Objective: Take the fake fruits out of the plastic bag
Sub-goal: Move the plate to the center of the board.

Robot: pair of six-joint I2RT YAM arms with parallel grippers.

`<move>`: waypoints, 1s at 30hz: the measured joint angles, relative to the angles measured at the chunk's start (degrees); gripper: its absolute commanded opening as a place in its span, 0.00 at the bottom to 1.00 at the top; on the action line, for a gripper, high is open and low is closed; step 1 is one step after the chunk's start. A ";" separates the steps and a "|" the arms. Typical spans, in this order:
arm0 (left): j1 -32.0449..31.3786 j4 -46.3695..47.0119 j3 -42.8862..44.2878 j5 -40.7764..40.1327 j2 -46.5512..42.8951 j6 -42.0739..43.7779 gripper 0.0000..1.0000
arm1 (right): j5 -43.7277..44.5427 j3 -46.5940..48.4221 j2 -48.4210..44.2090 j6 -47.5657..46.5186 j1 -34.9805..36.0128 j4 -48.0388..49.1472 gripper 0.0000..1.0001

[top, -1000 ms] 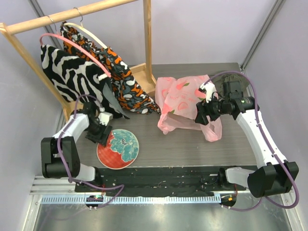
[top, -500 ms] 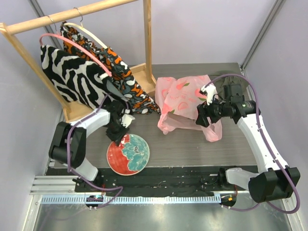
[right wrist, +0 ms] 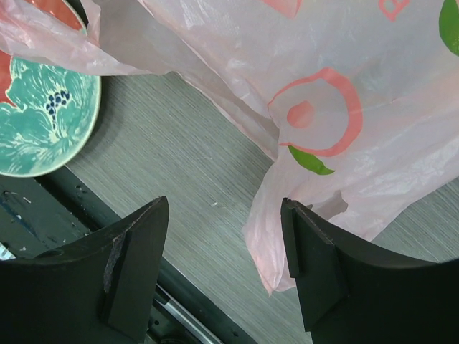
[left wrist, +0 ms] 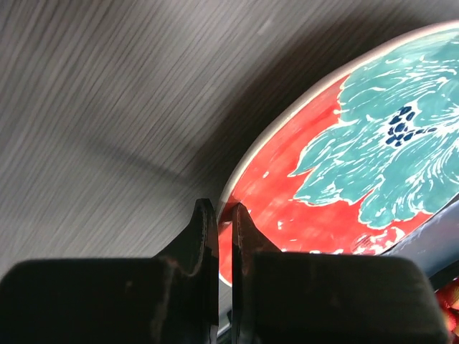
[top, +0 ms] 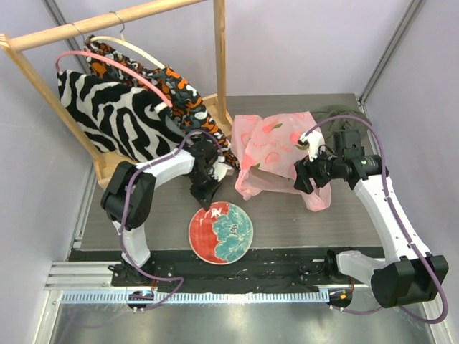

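Note:
The pink translucent plastic bag (top: 272,154) with peach prints lies crumpled at the middle back of the table. The fake fruits are hidden; none shows through the bag. My right gripper (top: 305,179) hovers open at the bag's right end, and in the right wrist view a loose pink fold of the plastic bag (right wrist: 323,86) hangs beside the right finger, with my right gripper (right wrist: 226,215) holding nothing. My left gripper (top: 206,203) is shut on the far rim of the red-and-teal plate (top: 221,233); the left wrist view shows the left gripper (left wrist: 224,208) pinching the plate (left wrist: 373,150) edge.
A wooden clothes rack (top: 215,50) stands at the back left with a zebra-striped cloth (top: 115,118) and an orange patterned cloth (top: 176,89) hanging on it. An olive-green cloth (top: 337,113) lies behind the bag at the back right. A black rail (top: 237,269) runs along the near edge.
My left gripper has closed on the plate's rim and moved right, and the plate has slid right toward the table's middle with it. The right gripper has barely moved.

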 measured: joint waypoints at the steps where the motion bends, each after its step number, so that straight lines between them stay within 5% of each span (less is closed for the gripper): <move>1: -1.01 0.13 0.96 0.22 0.68 -0.37 0.00 | 0.13 -0.31 -0.13 -0.04 -0.11 0.02 0.71; 9: -7.23 0.74 15.69 1.81 10.84 -4.20 0.00 | 0.66 -2.05 -0.24 -0.13 -0.48 0.13 0.71; 16: -4.96 2.86 20.76 1.92 14.08 -9.18 0.00 | 1.27 -2.05 -0.22 -0.39 -0.52 0.11 0.71; 20: -2.54 3.21 20.90 2.03 14.08 -11.15 0.34 | 1.49 -2.05 0.00 -0.13 -0.52 0.57 0.71; 25: -1.64 3.23 19.15 1.77 12.13 -11.30 0.49 | 0.61 -1.68 2.36 0.61 -0.39 1.29 0.67; 27: -1.66 3.13 13.55 1.84 6.19 -11.30 0.63 | 0.07 -1.38 3.54 0.96 0.04 1.36 0.66; 30: -1.70 1.95 5.66 3.30 -6.45 -11.32 0.67 | -0.81 -1.29 4.68 1.27 1.70 1.57 0.63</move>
